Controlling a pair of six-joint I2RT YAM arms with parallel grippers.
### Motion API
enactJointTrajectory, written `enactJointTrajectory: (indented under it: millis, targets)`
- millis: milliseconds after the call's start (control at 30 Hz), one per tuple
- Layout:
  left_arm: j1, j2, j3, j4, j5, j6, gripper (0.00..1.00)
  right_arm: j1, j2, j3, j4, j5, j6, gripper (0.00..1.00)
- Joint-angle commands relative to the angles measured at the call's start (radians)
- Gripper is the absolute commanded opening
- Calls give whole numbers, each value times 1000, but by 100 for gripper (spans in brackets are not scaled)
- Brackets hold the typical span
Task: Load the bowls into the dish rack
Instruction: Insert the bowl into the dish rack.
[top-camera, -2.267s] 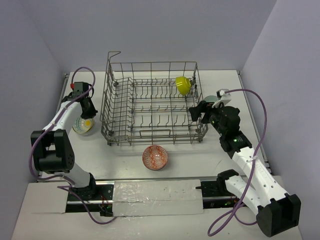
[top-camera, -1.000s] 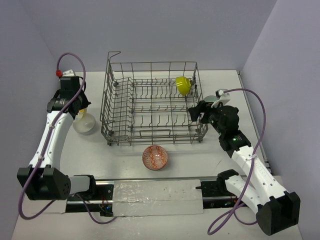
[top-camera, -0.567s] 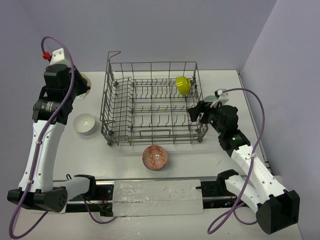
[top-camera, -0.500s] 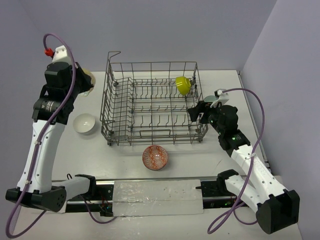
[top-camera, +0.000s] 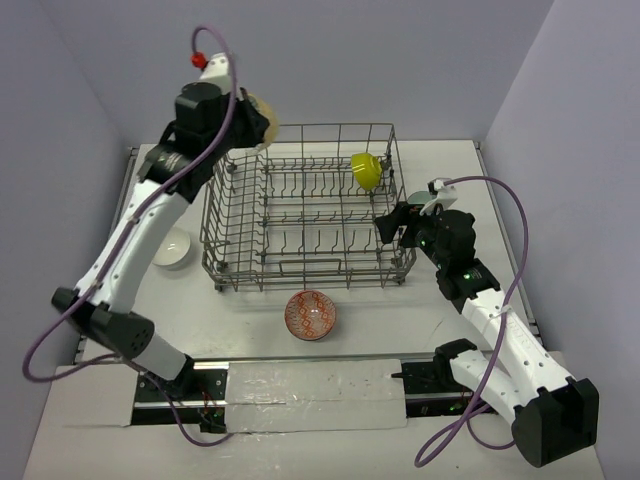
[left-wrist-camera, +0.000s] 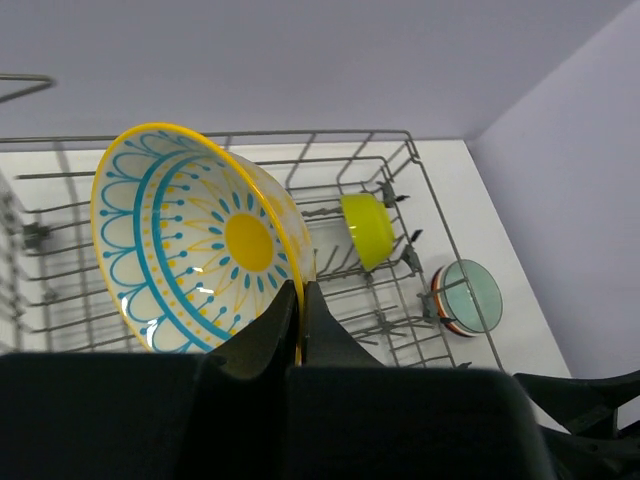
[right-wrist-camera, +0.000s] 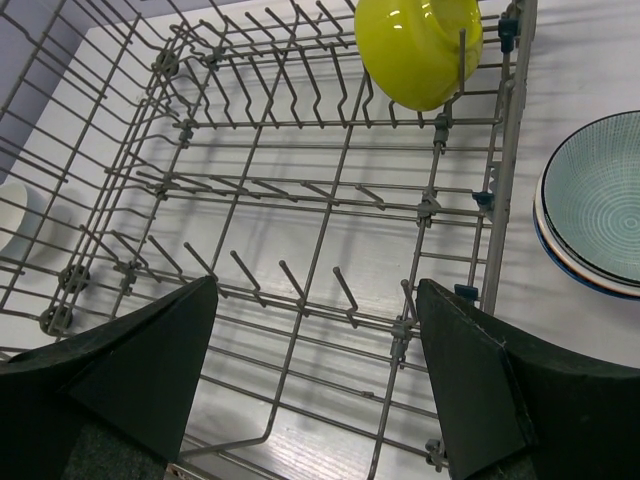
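Top view: dish rack (top-camera: 305, 205) sits mid-surface (top-camera: 400, 310). Left pincer (top-camera: 248, 128) is up over the rack's far-left corner, clamped on the pale yellow bowl (top-camera: 266, 112), which is clear of the surface. Lime bowl (top-camera: 366, 170) stands on edge among the tines in the rack's far-right corner. Red-white bowl (top-camera: 311, 314) sits just in front of the rack, white bowl (top-camera: 172, 248) just left of it. Right pincer (top-camera: 392, 226) hangs at the rack's near-right corner.

Left wrist: fingers pinched tight on the pale yellow bowl's rim. Bowl is tilted, its blue-and-yellow petal pattern facing the cam, w/ the rack below and beyond. Teal-lined bowl (left-wrist-camera: 468, 297) sits outside the rack's right wall.

Right wrist: fingers spread wide over the rack's near rows, holding nothing. Teal-lined bowl looks stacked on another bowl, right of the rack.
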Motion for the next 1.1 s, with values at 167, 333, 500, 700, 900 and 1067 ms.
enactJointTrajectory:
  millis: [167,333,500,700,900,1067]
  targets:
    - [-96,268,275,142,111,7,0,-4,12,27,39,-5,-7,86]
    - [-109,399,429,170,215,-28,0,-4,15,28,39,10,-8,86]
    - [-109,436,358,323,295,-97,0,-4,24,32,40,16,-10,87]
    - [-109,459,242,493,362,-174,0,-4,40,36,40,15,-10,87]
    - [-84,499,95,710,476,-304,0,-4,43,38,40,15,-10,87]
    - [-72,508,-15,883,505,-389,0,-4,50,39,39,16,-12,87]
